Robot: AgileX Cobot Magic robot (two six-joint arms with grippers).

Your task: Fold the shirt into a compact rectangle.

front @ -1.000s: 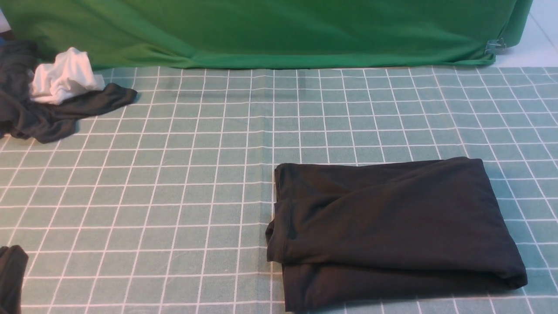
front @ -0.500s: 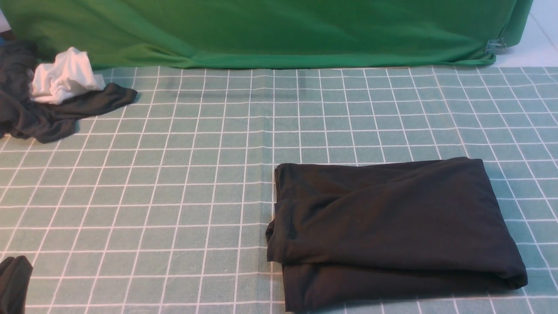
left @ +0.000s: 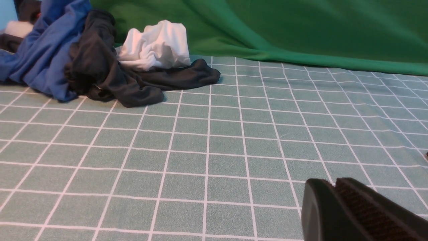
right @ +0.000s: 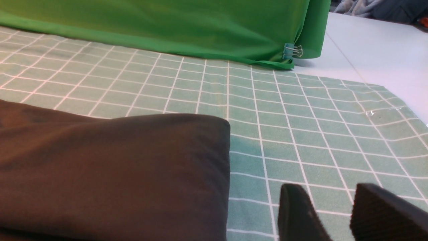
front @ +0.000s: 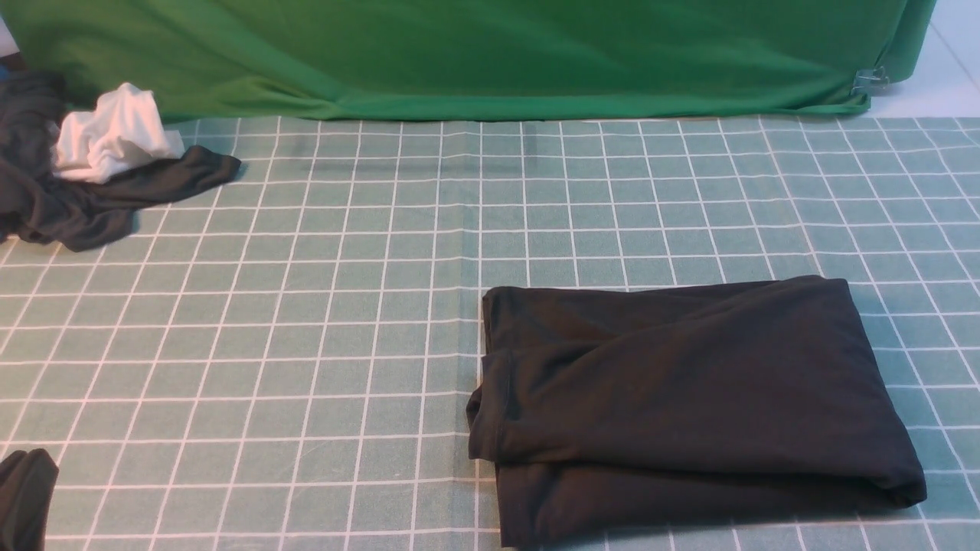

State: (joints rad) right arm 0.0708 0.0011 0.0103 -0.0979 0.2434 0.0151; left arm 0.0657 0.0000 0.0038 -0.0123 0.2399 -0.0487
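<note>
The black shirt (front: 689, 405) lies folded into a flat rectangle on the checked tablecloth, right of the middle and near the front edge. No print shows on it. My left gripper (front: 27, 497) sits at the front left corner, far from the shirt; in the left wrist view the left gripper (left: 334, 182) has its jaws pressed together on nothing. My right gripper (right: 327, 189) is open and empty, raised over the cloth just beside the shirt's (right: 110, 174) right edge, not touching it. The front view does not show the right gripper.
A heap of other clothes lies at the back left: a dark grey garment (front: 92, 207), a white cloth (front: 115, 141) on it and a blue garment (left: 43, 60). A green backdrop (front: 459, 53) hangs along the back, held by a clip (front: 870, 80).
The left gripper's tip has shifted slightly down at the front left corner, then stopped. The shirt has not moved.
</note>
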